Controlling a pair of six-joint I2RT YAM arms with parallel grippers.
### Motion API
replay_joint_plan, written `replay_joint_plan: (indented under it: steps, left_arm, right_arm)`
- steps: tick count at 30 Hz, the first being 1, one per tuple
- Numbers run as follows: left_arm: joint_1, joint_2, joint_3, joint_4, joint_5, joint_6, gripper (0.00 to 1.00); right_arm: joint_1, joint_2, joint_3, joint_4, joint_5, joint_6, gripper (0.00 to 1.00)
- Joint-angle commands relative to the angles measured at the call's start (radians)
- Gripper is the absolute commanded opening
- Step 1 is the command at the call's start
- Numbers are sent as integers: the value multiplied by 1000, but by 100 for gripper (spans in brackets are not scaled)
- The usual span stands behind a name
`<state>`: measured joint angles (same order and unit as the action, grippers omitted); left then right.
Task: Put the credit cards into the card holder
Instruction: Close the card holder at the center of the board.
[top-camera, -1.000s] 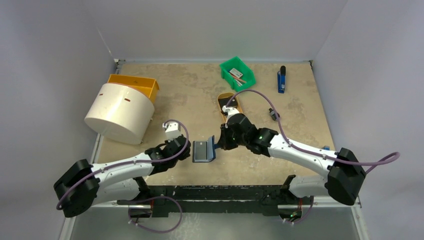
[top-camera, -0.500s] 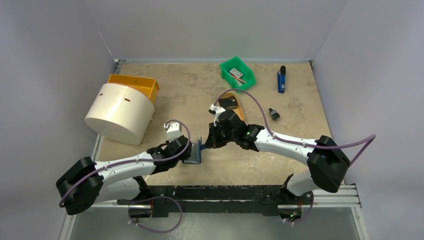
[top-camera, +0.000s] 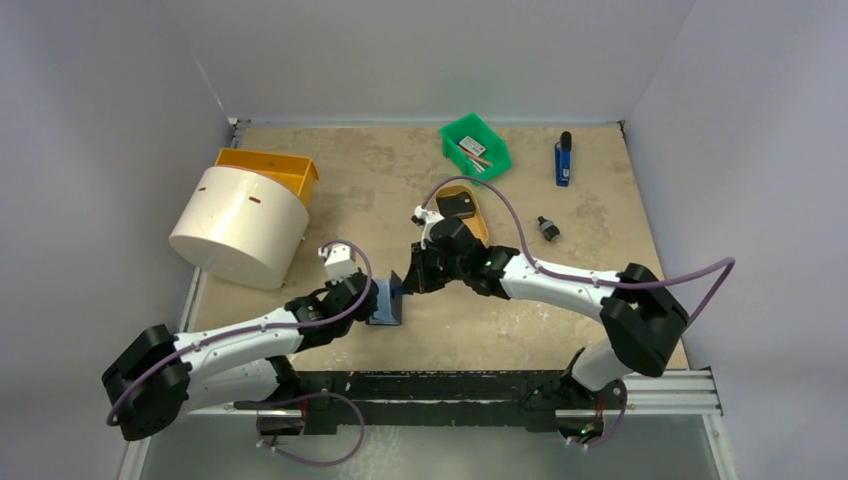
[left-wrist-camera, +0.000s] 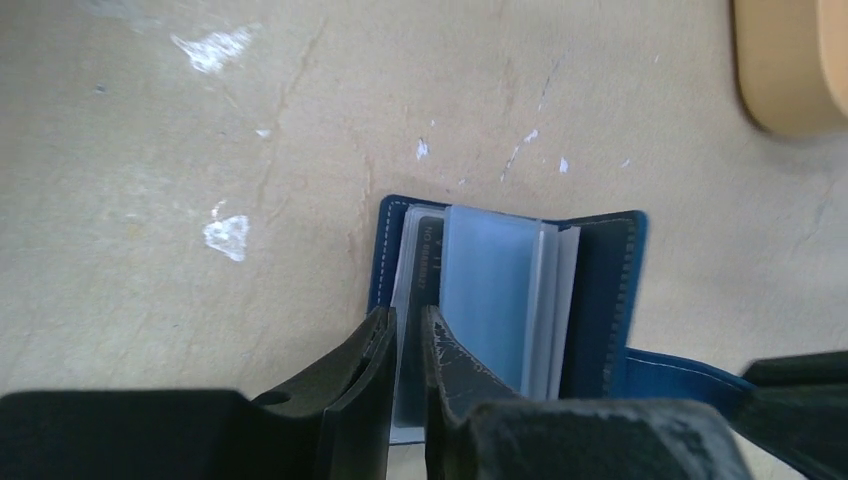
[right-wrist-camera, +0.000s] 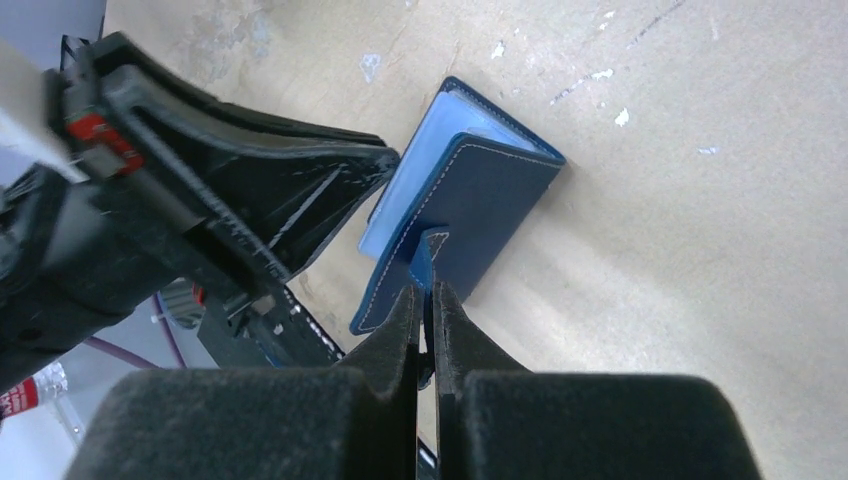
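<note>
The navy card holder (top-camera: 386, 303) lies near the table's front middle, partly folded. In the left wrist view its pale blue sleeves (left-wrist-camera: 490, 290) fan open, and a dark card (left-wrist-camera: 430, 255) sits in the leftmost pocket. My left gripper (left-wrist-camera: 405, 325) is slightly open at that left leaf; in the top view it (top-camera: 370, 300) is at the holder's left side. My right gripper (right-wrist-camera: 428, 290) is shut on the holder's snap tab (right-wrist-camera: 424, 255), beside the navy outer cover (right-wrist-camera: 480, 190). In the top view it (top-camera: 405, 285) is at the holder's right.
A tan oval tray (top-camera: 478, 218) with a black block (top-camera: 459, 204) lies behind the right gripper. A green bin (top-camera: 475, 147) with small items, a blue tool (top-camera: 563, 160) and a small black part (top-camera: 546, 228) are at the back right. A white drum (top-camera: 240, 225) and an orange bin (top-camera: 270, 168) are on the left.
The right gripper has pulled the tab and cover leftward, so the holder has moved left. The left gripper has barely moved.
</note>
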<state>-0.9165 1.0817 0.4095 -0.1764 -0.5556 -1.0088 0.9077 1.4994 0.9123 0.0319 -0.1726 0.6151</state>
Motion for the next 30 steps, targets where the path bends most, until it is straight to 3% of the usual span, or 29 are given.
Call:
replay_joint_plan:
  steps: [1, 9, 21, 25, 30]
  left_arm:
    - [-1, -115, -1, -100, -126, -80, 15]
    - [-2, -219, 5, -284, -238, -194, 16]
    - [-1, -290, 1, -294, -244, -198, 15]
    - [-1, -297, 3, -306, -243, -203, 15]
    - [-1, -325, 7, -328, -252, -209, 15]
  right_arm:
    - [-1, 49, 80, 52, -36, 7, 0]
    - [0, 154, 140, 47, -78, 3, 0]
    - [21, 319, 277, 11, -216, -50, 0]
    - [35, 350, 333, -27, -232, -80, 32]
    - [35, 306, 347, -65, -214, -88, 57]
